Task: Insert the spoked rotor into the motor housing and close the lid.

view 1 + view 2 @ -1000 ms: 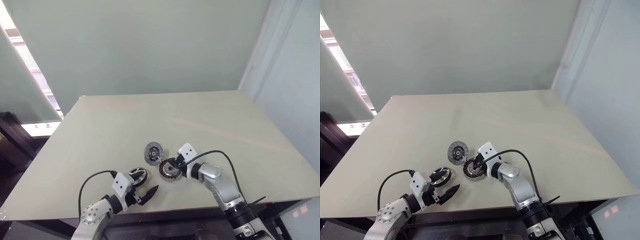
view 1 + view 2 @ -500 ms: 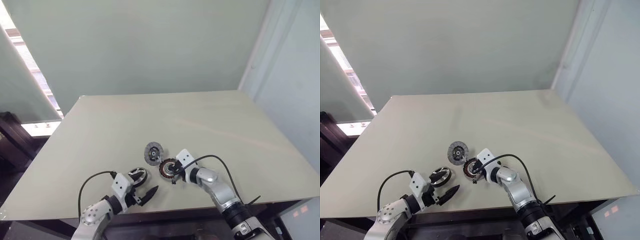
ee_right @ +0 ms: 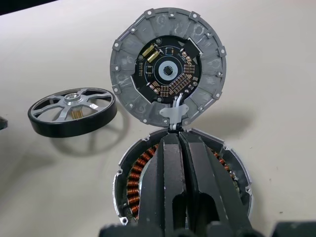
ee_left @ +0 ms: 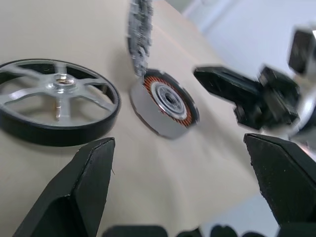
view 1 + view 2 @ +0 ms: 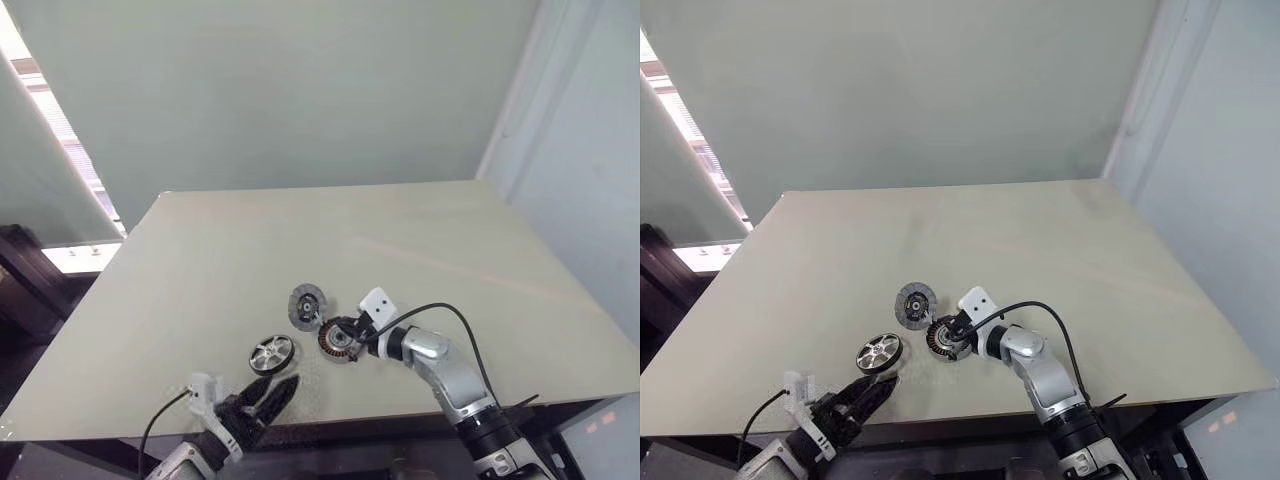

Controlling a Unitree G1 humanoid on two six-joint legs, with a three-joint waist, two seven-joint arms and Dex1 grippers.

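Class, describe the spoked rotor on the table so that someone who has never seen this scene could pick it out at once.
Start at the near edge of the table, where three round metal parts sit close together. The spoked rotor is the one nearest the left gripper. Unlike the copper-wound motor housing and the solid grey lid, it has open silver spokes inside a dark rim.

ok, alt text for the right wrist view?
The right gripper, fingers shut, points down over the open motor housing with its ring of copper windings. Just beyond, the grey lid stands tilted up at the housing's far edge, its circuit-board underside facing the camera. The spoked rotor lies tilted on the beige table beside them.
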